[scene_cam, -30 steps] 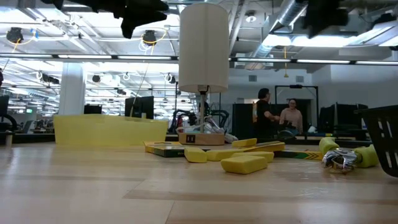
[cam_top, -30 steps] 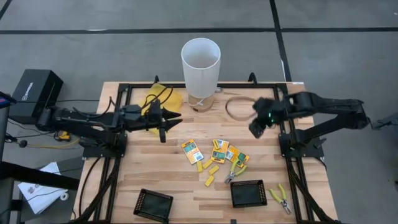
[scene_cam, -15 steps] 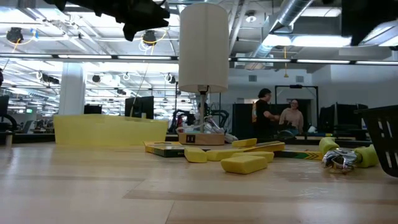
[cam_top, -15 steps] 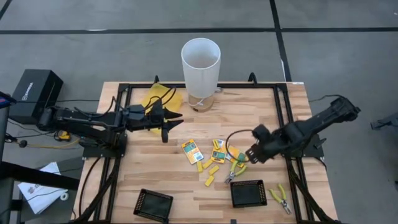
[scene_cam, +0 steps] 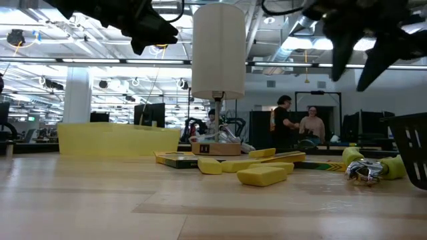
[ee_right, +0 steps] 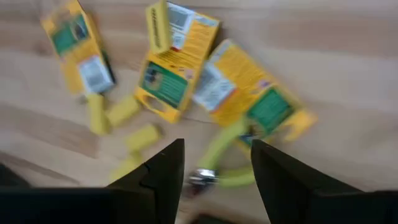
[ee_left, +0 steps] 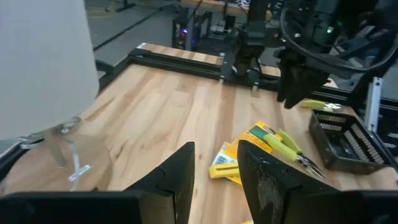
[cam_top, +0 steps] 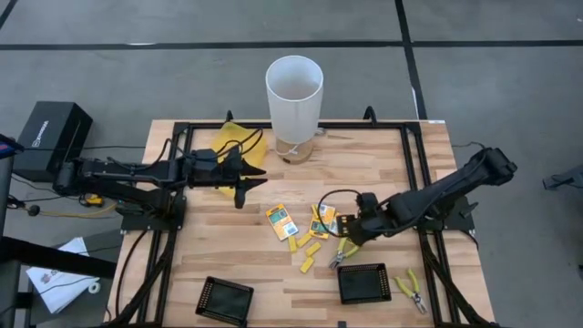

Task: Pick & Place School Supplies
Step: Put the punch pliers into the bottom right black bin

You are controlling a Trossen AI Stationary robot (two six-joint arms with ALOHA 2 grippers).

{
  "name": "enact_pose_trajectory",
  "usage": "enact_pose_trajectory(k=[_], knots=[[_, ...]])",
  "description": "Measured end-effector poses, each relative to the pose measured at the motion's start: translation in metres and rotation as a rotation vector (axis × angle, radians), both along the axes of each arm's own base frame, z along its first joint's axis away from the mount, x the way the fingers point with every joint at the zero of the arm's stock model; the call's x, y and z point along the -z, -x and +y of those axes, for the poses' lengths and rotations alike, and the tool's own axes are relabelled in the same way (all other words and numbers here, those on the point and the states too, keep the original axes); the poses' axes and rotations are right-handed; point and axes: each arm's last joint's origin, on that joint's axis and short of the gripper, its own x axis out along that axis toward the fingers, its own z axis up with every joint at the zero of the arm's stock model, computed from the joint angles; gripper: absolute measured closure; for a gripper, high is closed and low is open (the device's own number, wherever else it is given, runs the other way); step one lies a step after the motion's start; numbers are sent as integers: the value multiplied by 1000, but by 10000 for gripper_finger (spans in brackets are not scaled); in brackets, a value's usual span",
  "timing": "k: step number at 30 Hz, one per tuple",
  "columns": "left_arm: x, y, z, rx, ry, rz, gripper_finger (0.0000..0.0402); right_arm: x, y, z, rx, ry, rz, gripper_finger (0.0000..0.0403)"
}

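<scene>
The school supplies lie in a loose pile mid-table. There are flat yellow-orange packets (cam_top: pixel 281 220) (ee_right: pixel 171 68), short yellow oblong pieces (cam_top: pixel 310 251) (ee_right: pixel 124 112) and small yellow-green pliers (cam_top: pixel 342 253) (ee_right: pixel 221 168). A second pair of pliers (cam_top: pixel 412 290) lies near the right near corner. My right gripper (cam_top: pixel 349 230) (ee_right: pixel 217 146) hangs open just above the pile, its fingers standing over the pliers without touching them. My left gripper (cam_top: pixel 251 180) (ee_left: pixel 217 146) waits open in the air at the left, beside the yellow pouch (cam_top: pixel 235 144).
A tall white cylinder (cam_top: pixel 293 91) stands at the far middle on a round base. Two square black trays (cam_top: pixel 224 299) (cam_top: pixel 364 282) sit near the near edge. A black frame (cam_top: pixel 414 173) runs along the table's sides. People stand in the room beyond (scene_cam: pixel 293 123).
My right gripper has swung from high over the table's right far part toward the near edge and the left. It has come down over the pile of supplies. The supplies have not moved.
</scene>
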Motion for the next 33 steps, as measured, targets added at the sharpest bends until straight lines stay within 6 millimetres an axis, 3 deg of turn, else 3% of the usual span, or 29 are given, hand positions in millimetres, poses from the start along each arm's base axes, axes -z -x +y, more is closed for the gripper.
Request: enact_pose_trajectory(k=[5,12,33], knots=[[0,0,2,34,15,-1,284,19,-18,19,146,-54,-94,226],[0,0,2,57,24,2,284,48,-40,38,184,-103,-127,226],[3,2,4,40,51,26,284,58,-30,24,229,-25,68,224]])
